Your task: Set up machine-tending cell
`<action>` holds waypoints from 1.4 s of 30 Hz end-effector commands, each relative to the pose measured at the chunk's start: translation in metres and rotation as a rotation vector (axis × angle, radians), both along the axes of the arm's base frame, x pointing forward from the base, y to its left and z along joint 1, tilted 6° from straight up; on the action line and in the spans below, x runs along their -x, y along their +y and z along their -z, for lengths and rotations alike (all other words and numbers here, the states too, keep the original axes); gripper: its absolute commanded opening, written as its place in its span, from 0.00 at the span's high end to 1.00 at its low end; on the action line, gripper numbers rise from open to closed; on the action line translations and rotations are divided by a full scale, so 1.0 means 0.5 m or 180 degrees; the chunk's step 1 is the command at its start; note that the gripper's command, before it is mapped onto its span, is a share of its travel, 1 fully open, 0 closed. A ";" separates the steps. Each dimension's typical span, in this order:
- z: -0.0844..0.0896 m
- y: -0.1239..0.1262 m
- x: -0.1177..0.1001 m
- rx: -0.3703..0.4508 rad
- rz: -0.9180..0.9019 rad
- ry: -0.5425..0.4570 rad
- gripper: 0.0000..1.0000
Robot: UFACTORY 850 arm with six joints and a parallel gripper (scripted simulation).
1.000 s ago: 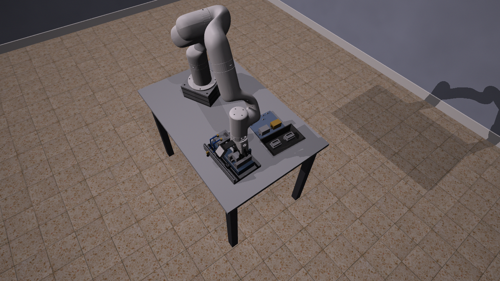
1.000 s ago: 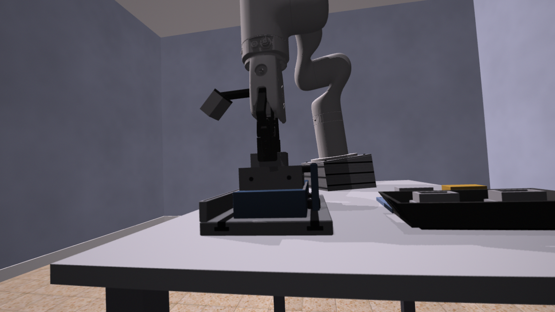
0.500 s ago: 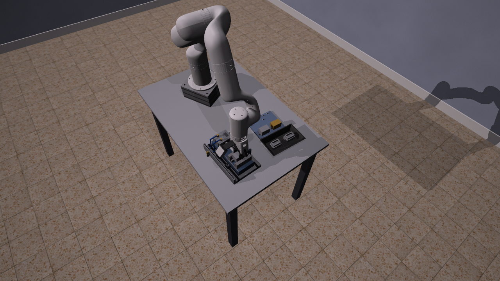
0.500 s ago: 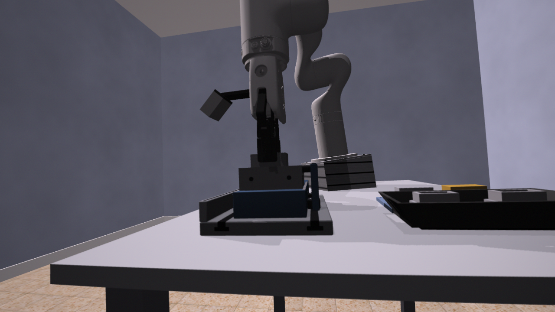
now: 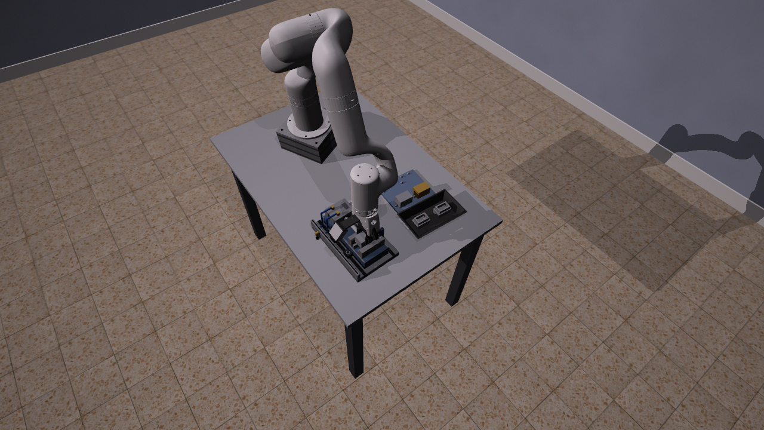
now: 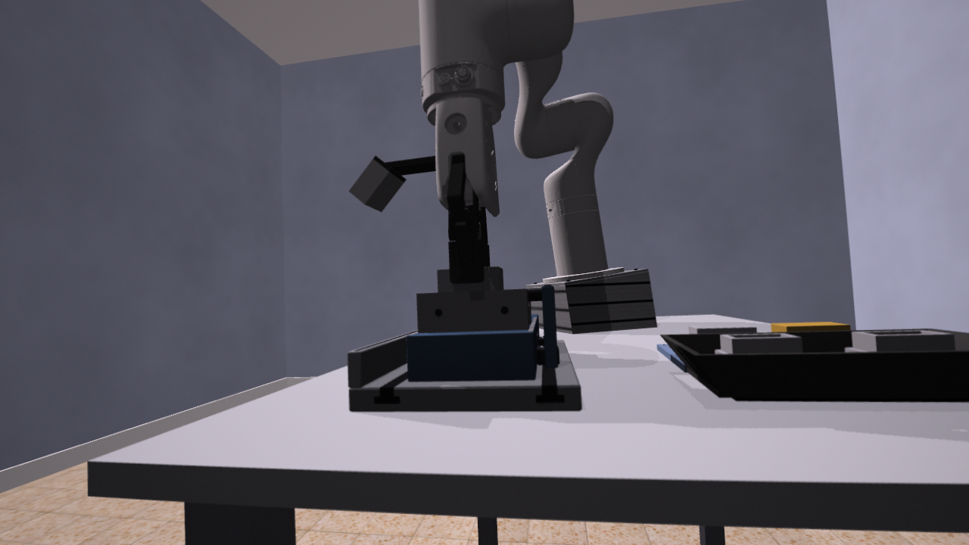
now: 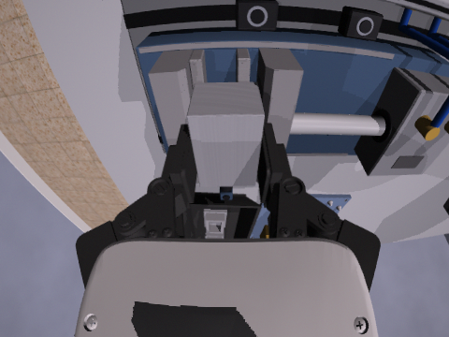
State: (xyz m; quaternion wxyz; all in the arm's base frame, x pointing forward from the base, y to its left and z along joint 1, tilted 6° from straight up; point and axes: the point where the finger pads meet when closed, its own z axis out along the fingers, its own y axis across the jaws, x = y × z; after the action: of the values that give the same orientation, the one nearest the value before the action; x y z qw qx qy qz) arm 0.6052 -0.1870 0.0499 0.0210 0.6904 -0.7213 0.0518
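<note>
My gripper [image 7: 226, 140] is shut on a grey aluminium blank [image 7: 224, 127] and stands upright over the vise [image 5: 355, 243]. The blank hangs between the fixed jaw [image 7: 170, 94] and the moving jaw [image 7: 281, 89], partly down in the opening. In the low side view the blank [image 6: 469, 284] shows just above the front jaw block [image 6: 472, 311], with its lower part hidden behind it. I cannot tell whether it touches the low bars or the work stop. Two finished parts [image 5: 421, 217] [image 5: 441, 208] lie pocket up in the black outfeed tray [image 5: 433, 214].
The blue infeed plate beside the tray carries one aluminium blank [image 5: 403, 199] and one brass blank [image 5: 421, 188]. The arm's base [image 5: 305, 140] stands at the table's far side.
</note>
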 end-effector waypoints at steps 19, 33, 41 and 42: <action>-0.002 0.003 -0.003 0.0002 0.0000 -0.0007 1.00; -0.001 0.008 -0.006 0.0002 0.0000 -0.0007 1.00; -0.001 0.010 -0.006 0.0002 0.0000 -0.0007 1.00; -0.001 0.010 -0.006 0.0002 0.0000 -0.0007 1.00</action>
State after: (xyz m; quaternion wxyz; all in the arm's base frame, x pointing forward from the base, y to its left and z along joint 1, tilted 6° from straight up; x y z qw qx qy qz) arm 0.6074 -0.1820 0.0495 0.0210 0.6904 -0.7213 0.0518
